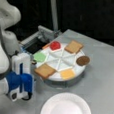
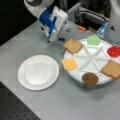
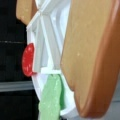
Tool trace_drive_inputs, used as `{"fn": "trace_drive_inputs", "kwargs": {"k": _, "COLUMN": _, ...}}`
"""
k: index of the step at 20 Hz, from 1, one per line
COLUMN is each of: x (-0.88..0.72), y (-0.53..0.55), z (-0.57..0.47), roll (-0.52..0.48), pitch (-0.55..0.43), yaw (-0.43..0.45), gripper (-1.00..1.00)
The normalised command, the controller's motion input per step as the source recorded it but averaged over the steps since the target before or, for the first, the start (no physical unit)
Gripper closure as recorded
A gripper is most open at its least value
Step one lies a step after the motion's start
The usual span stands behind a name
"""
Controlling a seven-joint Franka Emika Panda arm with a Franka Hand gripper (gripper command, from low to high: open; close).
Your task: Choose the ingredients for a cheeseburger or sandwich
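Grey table (image 2: 75,100): two toast squares (image 2: 72,45), one plate (image 2: 38,72).

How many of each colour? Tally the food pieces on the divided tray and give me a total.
Brown toast squares: 2
Green lettuce: 1
Red tomato slice: 1
Dark brown patty: 1
Orange cheese square: 1
Total: 6, all on the tray; none on the white plate.
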Motion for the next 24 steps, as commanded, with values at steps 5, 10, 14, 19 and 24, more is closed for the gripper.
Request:
{"fn": "trace_drive_inputs", "kwargs": {"k": 5, "x": 0.38, "y": -0.2, "z": -0.26, "roll": 0.487, "pitch": -0.066, "yaw": 0.192, "gripper": -1.0}}
{"fn": "trace_drive_inputs", "kwargs": {"k": 10, "x": 0.37, "y": -0.12, "z": -0.25, "roll": 0.422, "pitch": -0.082, "yaw": 0.157, "gripper": -1.0}}
{"fn": "trace_drive_inputs", "kwargs": {"k": 14, "x": 0.32, "y": -0.11, "z": -0.2, "roll": 0.374, "pitch": -0.068, "yaw": 0.139, "gripper": -1.0}}
{"fn": "trace_drive_inputs", "kwargs": {"k": 19, "x": 0.29, "y": -0.12, "z": -0.16, "roll": 0.326, "pitch": -0.049, "yaw": 0.12, "gripper": -1.0}}
{"fn": "trace_drive_inputs", "kwargs": {"k": 24, "x": 0.27, "y": -0.17, "z": -0.15, "roll": 0.282, "pitch": -0.03, "yaw": 0.129, "gripper": -1.0}}
